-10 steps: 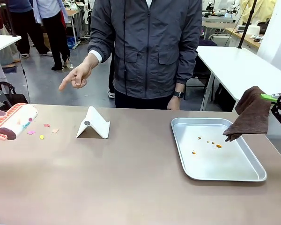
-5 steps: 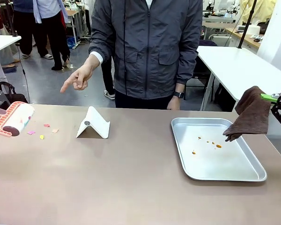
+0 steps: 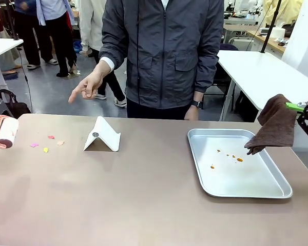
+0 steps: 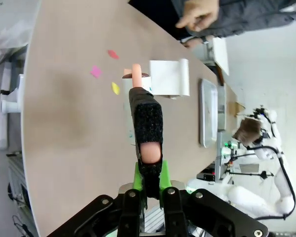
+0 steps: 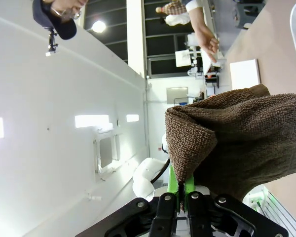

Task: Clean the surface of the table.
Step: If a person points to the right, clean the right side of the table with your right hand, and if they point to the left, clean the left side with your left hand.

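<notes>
The table point(image 3: 133, 195) has a matte brown top, with small pink and yellow paper scraps point(image 3: 45, 143) lying near its far left. A pink lint roller point(image 3: 3, 131) hangs at the picture's left edge, left of the scraps. In the left wrist view my left gripper point(image 4: 150, 170) is shut on the roller's black handle point(image 4: 147, 123). My right gripper point(image 3: 304, 114) is shut on a brown cloth point(image 3: 275, 125) that hangs over the right rim of the silver tray point(image 3: 277, 193). The cloth point(image 5: 237, 133) also drapes from my right gripper point(image 5: 177, 190) in the right wrist view.
A white folded stand point(image 3: 102, 135) sits on the table right of the scraps. The tray holds a few orange spots point(image 3: 231, 156). A person in a grey jacket stands at the far side, one hand point(image 3: 87, 86) pointing down toward the scraps.
The lint roller has moved left, away from the scraps, to the picture's left edge. The right gripper and cloth have stayed put. The person's pointing hand has barely shifted.
</notes>
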`<action>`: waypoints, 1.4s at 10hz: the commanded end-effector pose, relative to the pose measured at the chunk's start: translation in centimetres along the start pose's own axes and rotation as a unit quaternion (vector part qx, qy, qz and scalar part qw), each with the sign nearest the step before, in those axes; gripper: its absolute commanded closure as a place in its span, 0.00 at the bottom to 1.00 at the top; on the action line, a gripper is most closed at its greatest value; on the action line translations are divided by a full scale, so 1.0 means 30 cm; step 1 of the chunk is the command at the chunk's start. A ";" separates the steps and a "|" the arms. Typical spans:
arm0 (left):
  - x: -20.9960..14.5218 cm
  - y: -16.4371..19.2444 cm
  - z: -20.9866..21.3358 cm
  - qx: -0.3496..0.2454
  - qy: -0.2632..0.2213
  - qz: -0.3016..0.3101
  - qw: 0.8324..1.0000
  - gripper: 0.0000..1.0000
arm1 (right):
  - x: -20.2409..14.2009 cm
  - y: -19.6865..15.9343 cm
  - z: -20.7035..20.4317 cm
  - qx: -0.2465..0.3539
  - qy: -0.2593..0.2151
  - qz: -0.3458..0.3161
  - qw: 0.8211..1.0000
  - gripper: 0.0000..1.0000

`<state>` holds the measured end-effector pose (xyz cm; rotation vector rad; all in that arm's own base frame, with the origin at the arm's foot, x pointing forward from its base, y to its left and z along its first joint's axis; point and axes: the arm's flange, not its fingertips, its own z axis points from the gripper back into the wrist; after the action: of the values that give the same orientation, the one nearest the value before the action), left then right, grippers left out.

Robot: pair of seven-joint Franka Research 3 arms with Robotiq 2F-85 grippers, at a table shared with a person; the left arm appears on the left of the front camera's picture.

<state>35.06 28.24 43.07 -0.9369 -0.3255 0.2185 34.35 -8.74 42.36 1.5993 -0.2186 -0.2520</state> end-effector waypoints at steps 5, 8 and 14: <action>0.115 0.045 -0.121 0.043 0.007 0.114 0.993 0.86 | -0.003 0.012 -0.001 0.000 -0.002 0.003 1.000 1.00; 0.126 0.049 -0.160 0.068 0.001 0.123 0.990 0.86 | -0.003 0.012 -0.001 0.000 -0.002 0.003 1.000 1.00; 0.142 0.073 -0.257 0.096 0.010 0.126 0.987 0.86 | -0.003 0.012 -0.001 0.000 -0.002 0.003 1.000 1.00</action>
<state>41.64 25.53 38.12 -0.7925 -0.1907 0.4485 34.34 -8.77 42.35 1.5989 -0.2191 -0.2528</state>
